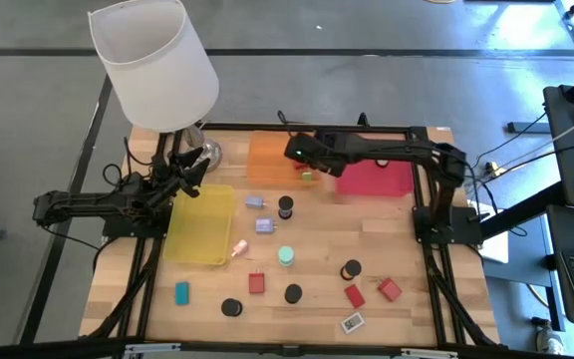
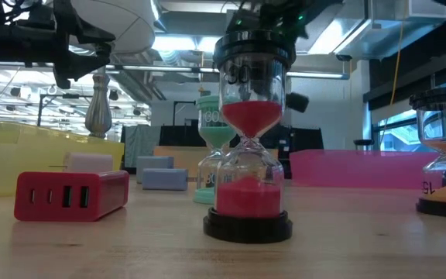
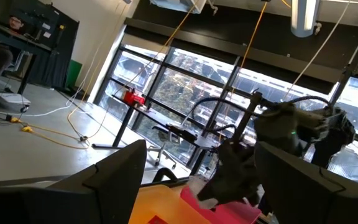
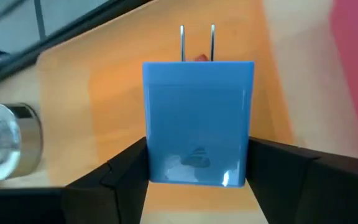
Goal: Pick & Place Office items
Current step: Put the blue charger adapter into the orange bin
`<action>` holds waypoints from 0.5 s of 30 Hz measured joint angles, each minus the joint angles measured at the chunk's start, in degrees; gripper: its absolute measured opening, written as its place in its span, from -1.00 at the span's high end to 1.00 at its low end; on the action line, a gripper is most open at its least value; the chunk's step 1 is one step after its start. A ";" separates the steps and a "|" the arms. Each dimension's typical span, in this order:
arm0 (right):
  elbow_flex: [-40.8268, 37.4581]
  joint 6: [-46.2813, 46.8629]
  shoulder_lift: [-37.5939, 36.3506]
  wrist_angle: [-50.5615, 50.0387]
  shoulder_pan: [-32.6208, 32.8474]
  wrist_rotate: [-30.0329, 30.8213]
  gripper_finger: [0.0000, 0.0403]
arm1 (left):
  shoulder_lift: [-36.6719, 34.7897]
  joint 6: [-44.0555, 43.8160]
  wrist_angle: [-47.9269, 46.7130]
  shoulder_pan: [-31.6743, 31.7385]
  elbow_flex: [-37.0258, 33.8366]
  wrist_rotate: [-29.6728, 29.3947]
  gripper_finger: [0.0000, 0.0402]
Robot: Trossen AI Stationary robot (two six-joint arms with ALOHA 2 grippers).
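The left gripper [image 1: 195, 160] is waiting with fingers spread apart above the flat yellow plastic tray [image 1: 199, 224]. The right gripper [image 1: 295, 150] is clamping a blue two-pronged plug block [image 4: 197, 121] between its fingers, prongs pointing away, above the flat orange tray [image 1: 267, 158].

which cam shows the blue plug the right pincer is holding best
The right wrist view: the blue plug fills the frame, prongs pointing away, clamped in the right pincer. The high view shows only the pincer above the orange tray. The other views don't show it.
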 joint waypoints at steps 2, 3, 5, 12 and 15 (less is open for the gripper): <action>1.34 -4.72 2.44 0.30 -0.59 -0.12 -0.13 | 0.00 0.00 0.00 -0.01 0.01 0.00 -0.47; 1.75 -7.29 3.72 0.05 -0.80 -0.47 -0.13 | 0.00 0.00 0.00 0.00 -0.01 0.00 -0.47; 2.77 -11.39 6.17 -0.06 -1.29 -1.76 -0.13 | 0.00 0.00 0.00 -0.01 0.01 -0.01 -0.47; 4.16 -16.98 10.56 0.08 -1.83 -2.62 -0.13 | 0.00 0.00 0.00 -0.01 0.01 0.00 -0.47; 4.25 -17.03 10.60 0.16 -1.81 -2.60 -0.13 | 0.00 0.00 0.00 0.00 0.01 0.00 -0.47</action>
